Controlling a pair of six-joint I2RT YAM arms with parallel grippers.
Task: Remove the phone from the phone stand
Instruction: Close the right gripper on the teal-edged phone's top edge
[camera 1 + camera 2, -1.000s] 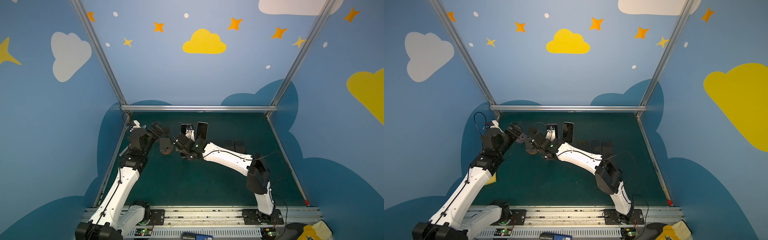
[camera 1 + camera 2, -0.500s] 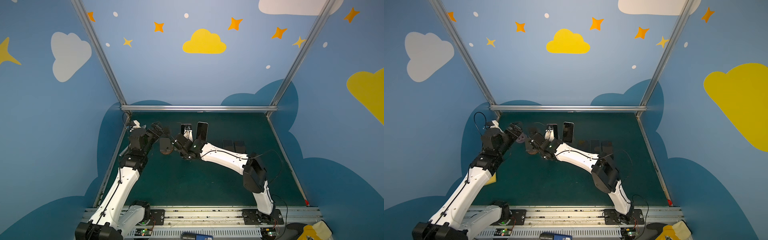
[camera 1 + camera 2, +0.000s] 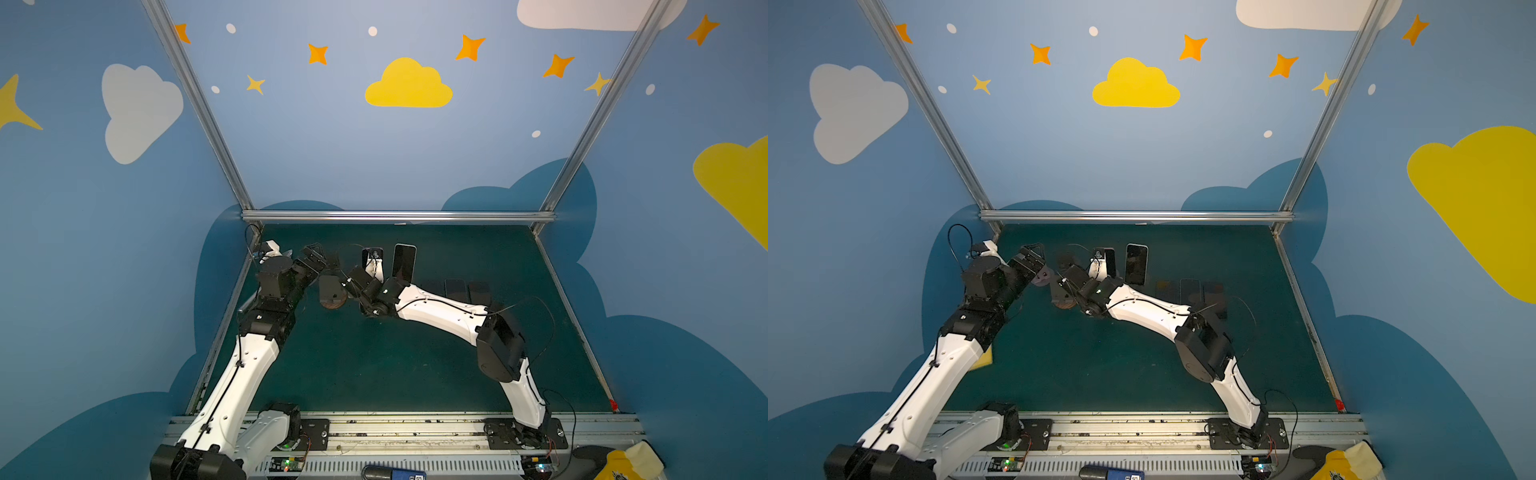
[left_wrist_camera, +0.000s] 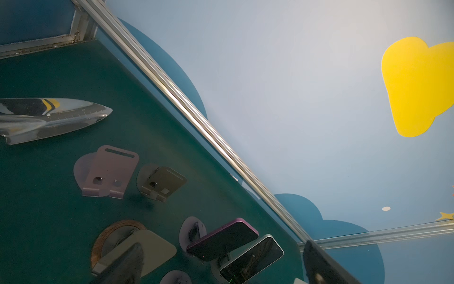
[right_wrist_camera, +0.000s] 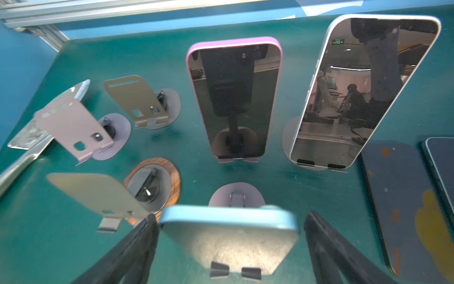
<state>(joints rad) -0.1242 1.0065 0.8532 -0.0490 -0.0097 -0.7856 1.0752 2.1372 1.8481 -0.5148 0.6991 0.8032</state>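
Note:
In the right wrist view a blue-edged phone (image 5: 228,236) leans on a grey phone stand (image 5: 237,196), its lower edge on two dark lips. My right gripper (image 5: 229,218) is open, one black finger (image 5: 137,246) on either side of the phone's top, neither clearly touching it. Behind it stand a pink phone (image 5: 233,98) and a silver phone (image 5: 363,93) on their own stands. In both top views the right gripper (image 3: 349,282) (image 3: 1069,278) hides the blue phone. My left gripper (image 3: 320,257) (image 4: 222,246) hangs open and empty to the left.
Empty stands (image 5: 73,125) (image 5: 140,103) and one on a wooden disc (image 5: 152,186) sit left of the phones. A metal trowel (image 4: 49,118) lies by the left wall. Dark phones lie flat (image 5: 398,196) on the green mat (image 3: 374,365) at the right.
The right arm has crept a little to the left and farther in, its elbow shifting with it. The left arm has stayed still. Both grippers remain open.

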